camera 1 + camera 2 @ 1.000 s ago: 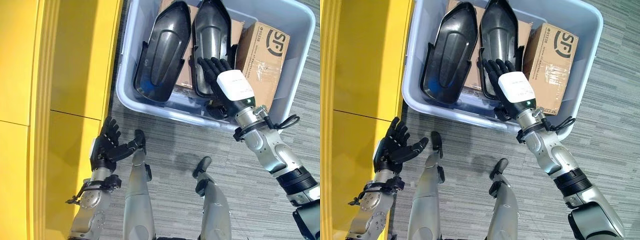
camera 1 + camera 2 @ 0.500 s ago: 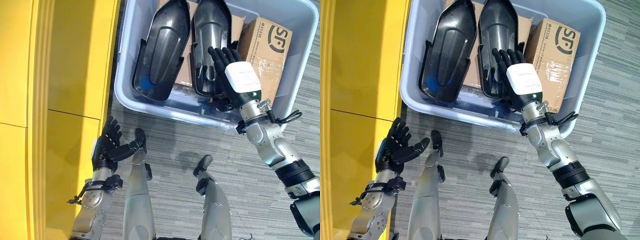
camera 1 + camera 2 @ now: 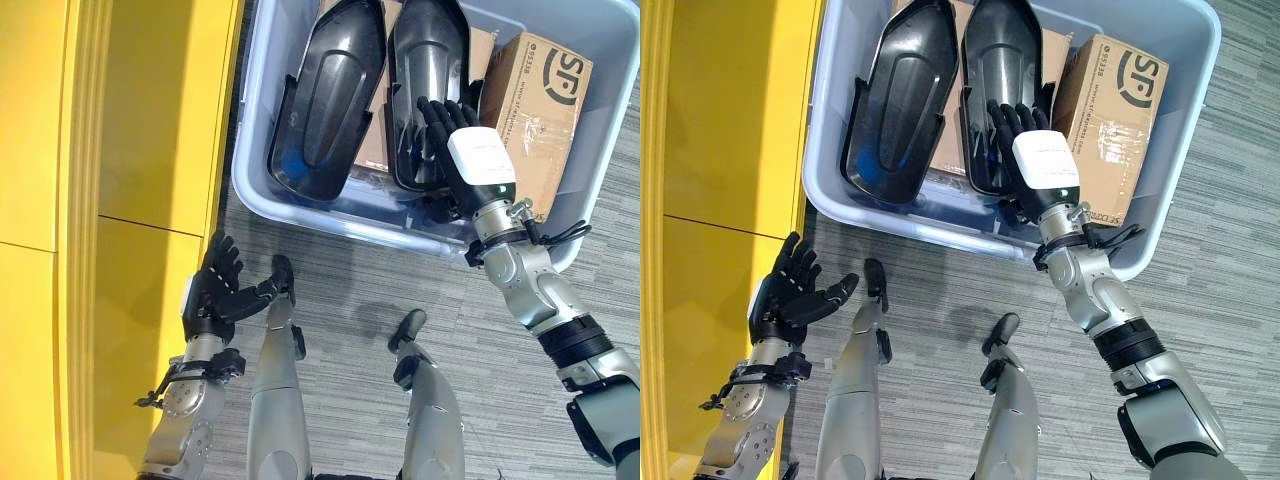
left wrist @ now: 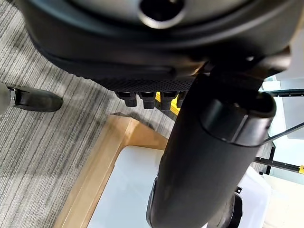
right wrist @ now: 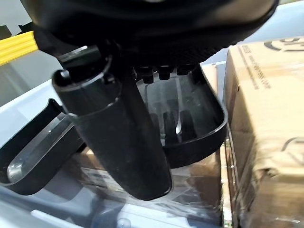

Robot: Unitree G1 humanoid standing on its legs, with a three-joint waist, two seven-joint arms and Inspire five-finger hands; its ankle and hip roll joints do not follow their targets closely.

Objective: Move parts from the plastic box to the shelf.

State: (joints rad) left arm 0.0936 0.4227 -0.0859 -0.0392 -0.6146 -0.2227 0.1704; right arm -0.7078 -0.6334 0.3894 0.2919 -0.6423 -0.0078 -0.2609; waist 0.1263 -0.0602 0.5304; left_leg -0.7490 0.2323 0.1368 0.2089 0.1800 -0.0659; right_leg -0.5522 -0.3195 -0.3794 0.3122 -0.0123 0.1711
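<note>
Two black shell-shaped parts lie side by side in the pale plastic box (image 3: 300, 212): the left part (image 3: 325, 95) and the right part (image 3: 425, 60). My right hand (image 3: 472, 160), white cover on its back, reaches over the box's near wall with its fingers straight above the right part's near end (image 5: 190, 123). It is open and holds nothing; I cannot tell whether it touches the part. My left hand (image 3: 213, 292) hangs open and empty low beside the yellow shelf (image 3: 130, 180).
A taped cardboard box (image 3: 540, 100) stands in the plastic box right of the parts, close to my right hand. More cardboard lies under the parts. Grey carpet (image 3: 340, 280) runs between the box and the shelf.
My right hand has edged a little farther over the right part's near end, still open. The left hand has kept its place. The view has shifted slightly.
</note>
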